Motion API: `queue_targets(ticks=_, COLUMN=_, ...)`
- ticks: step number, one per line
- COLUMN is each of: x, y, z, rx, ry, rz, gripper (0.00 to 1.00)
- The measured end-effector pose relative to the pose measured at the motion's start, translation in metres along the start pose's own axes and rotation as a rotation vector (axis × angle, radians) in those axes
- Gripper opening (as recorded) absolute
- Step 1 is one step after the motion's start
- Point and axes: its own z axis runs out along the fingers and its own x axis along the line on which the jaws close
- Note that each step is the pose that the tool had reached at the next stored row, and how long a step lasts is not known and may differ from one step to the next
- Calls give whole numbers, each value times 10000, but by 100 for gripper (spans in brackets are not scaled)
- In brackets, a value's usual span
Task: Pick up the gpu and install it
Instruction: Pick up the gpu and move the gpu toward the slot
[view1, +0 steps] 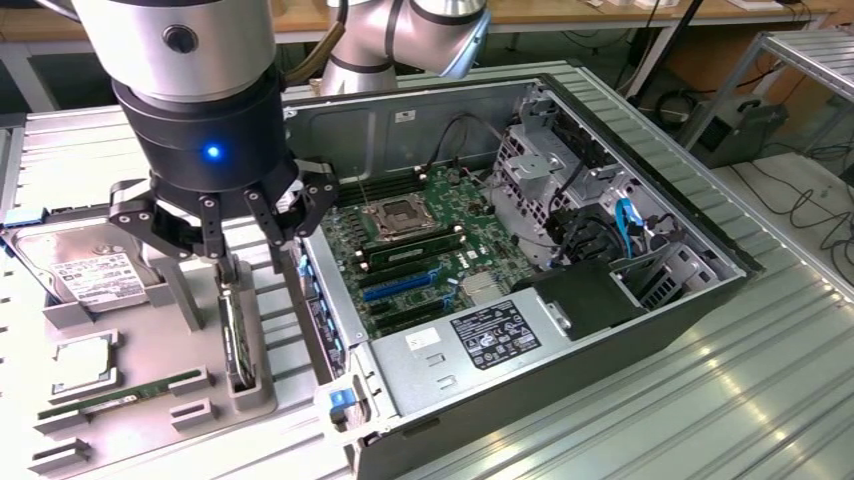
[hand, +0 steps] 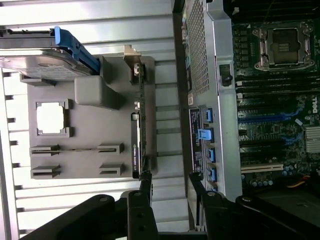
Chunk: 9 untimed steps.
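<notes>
The gpu (view1: 240, 345) stands on edge in a slot of the gray holder tray (view1: 167, 340), along the tray's side nearest the open computer case (view1: 387, 120). The gripper (view1: 247, 260) hangs above the tray, over the card, fingers partly open, holding nothing.

The gpu (view1: 238, 340) (hand: 142, 115) is a thin, flat, dark card. It stands upright on its long edge in a narrow slot of the grey holder (hand: 85, 125), not lying flat. Seen edge-on from the wrist view, it is a slim black line with a pale metal strip (hand: 133, 62) at one end and what may be a small label on its side. It sits on the holder's edge nearest the open computer case (view1: 387, 120), just beside the case and outside it.
</notes>
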Motion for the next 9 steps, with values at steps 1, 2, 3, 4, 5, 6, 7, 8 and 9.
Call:
queue_targets(ticks=1, x=2, y=0, z=1, rx=0, ry=0, rz=0, gripper=42)
queue_targets(ticks=2, x=4, y=-1, z=3, rx=0, ry=1, rz=0, gripper=42)
queue_targets(ticks=3, x=6, y=-1, z=5, rx=1, ry=1, rz=0, gripper=42)
queue_targets(ticks=4, x=7, y=-1, z=5, rx=1, ry=1, rz=0, gripper=42)
queue_targets(ticks=5, x=7, y=-2, z=6, rx=1, ry=1, rz=0, gripper=42)
queue_targets(ticks=6, x=9, y=-2, z=8, rx=1, ry=1, rz=0, gripper=42)
queue_targets(ticks=7, x=10, y=-2, z=10, rx=0, ry=1, rz=0, gripper=42)
queue_targets(ticks=8, x=10, y=-2, z=11, rx=0, ry=0, rz=0, gripper=42)
queue_targets(ticks=9, x=11, y=-2, z=14, rx=0, ry=1, rz=0, gripper=42)
